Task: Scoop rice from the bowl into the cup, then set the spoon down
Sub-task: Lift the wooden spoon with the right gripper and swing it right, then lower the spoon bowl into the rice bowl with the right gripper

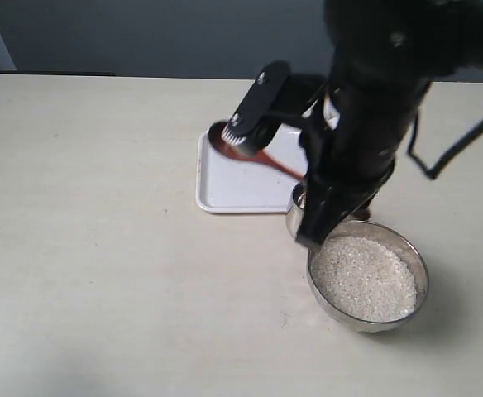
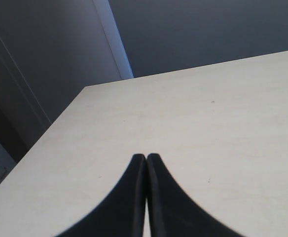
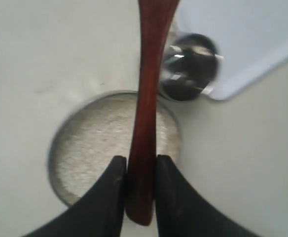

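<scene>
while right claw (image 3: 140,164) grips spoon (image 3: 147,94), bowl (image 1: 331,306) holds rice (image 1: 364,278).

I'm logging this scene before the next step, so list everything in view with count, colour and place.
table: one, pale beige, under everything
tray: one, white, on the table
bowl: one, shiny steel, on the table near the tray's corner
rice: one heap, white, filling the bowl
cup: one, shiny steel, between the bowl and the tray's corner
spoon: one, reddish-brown wood, handle gripped, scoop end over the tray
right end effector: one, black, shut on the spoon's handle above the bowl
left end effector: one, black, shut and holding nothing, above the table
</scene>
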